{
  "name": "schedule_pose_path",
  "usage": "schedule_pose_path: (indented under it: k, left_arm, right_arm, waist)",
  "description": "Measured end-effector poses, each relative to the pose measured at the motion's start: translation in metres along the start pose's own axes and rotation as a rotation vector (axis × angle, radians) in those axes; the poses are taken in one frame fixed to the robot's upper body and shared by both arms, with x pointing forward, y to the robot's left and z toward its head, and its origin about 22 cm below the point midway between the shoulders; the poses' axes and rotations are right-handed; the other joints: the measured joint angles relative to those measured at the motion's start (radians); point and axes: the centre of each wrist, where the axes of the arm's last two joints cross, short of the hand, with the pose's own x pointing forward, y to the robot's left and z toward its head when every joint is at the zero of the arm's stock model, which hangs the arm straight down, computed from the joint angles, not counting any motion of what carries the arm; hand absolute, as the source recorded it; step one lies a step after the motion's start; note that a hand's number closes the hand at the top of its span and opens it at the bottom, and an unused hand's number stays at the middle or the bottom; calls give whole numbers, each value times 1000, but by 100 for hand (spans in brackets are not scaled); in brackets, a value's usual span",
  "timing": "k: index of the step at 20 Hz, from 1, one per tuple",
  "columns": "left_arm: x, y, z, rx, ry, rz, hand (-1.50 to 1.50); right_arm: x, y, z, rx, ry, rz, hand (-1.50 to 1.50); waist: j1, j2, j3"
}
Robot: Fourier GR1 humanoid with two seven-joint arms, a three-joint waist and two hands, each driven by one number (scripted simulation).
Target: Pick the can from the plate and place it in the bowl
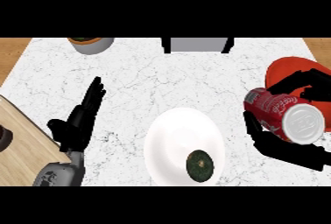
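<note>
Marble counter (194, 74) spreads across the view, white with grey veins, and a wooden board (19, 144) lies at its left edge. Near the middle, toward the near side, sits the white bowl (184, 146), with a dark green round object (200, 165) lying inside at its near-right part. At the right edge, farther back, lies the red plate (291, 70), partly hidden by the right hand.

The right hand (284, 146) is curled round the red can (284, 114), thumb and palm on the near side, fingers wrapping the far side. The can is tilted off upright; its long axis runs from far-left to near-right, with the silver end pointing near-right and up toward the camera. It is held near the plate's near edge, just right of the bowl and apart from it.

The left hand (81, 120) rests at the left, fingers straight and pointing away, holding nothing, beside the board.

At the far edge stand a grey pot with a plant (90, 43) and a grey box-like object (197, 44).
</note>
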Motion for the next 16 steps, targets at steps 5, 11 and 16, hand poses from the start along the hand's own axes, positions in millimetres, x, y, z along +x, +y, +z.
schedule_pose_path:
  k: [5,11,16]
  left_arm:
    - [0,5,1,-12,-5,-6,0]
    - [5,5,-4,-19,-4,-6,0]
    - [-1,1,-1,-18,-6,-9,0]
  right_arm:
    - [11,-16,-30,-59,51,26,150]
    - [-10,-27,-71,-89,121,81,150]
    - [-37,-37,-93,-106,187,245,150]
  waist:
    - [8,2,1]
    - [11,4,1]
    - [13,5,1]
